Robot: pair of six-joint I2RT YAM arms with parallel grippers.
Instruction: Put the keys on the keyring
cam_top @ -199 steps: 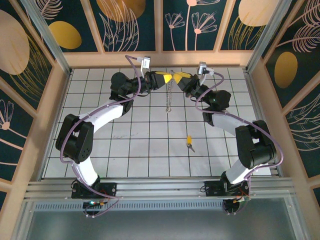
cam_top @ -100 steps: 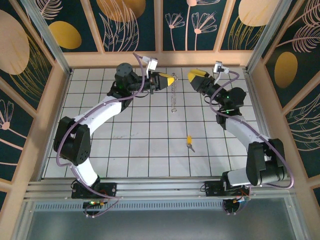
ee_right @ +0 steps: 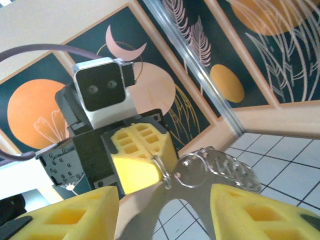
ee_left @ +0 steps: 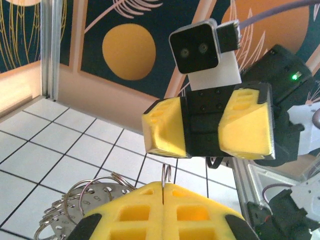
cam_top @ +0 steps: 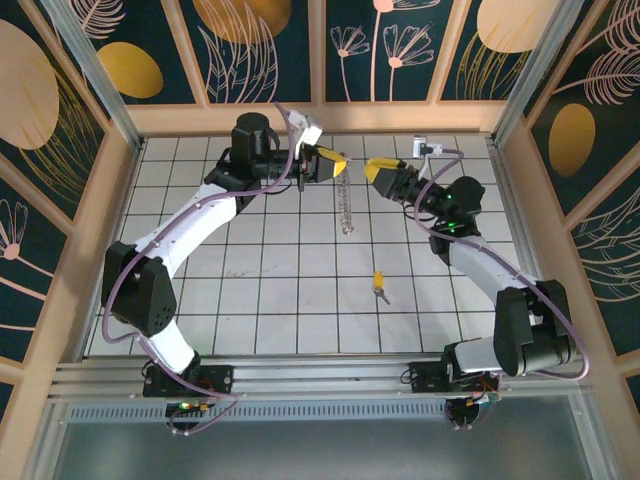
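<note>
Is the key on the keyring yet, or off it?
Off. The key lies alone on the white tiles, well apart from the keyring, which the shut left gripper holds.

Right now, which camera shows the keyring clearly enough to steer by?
Right wrist view: keyring crisp and well lit, the near yellow fingers slightly soft. Left wrist view: it is sharp too, partly hidden behind the left end effector. Top view: even light, no glare, but it looks tiny.
</note>
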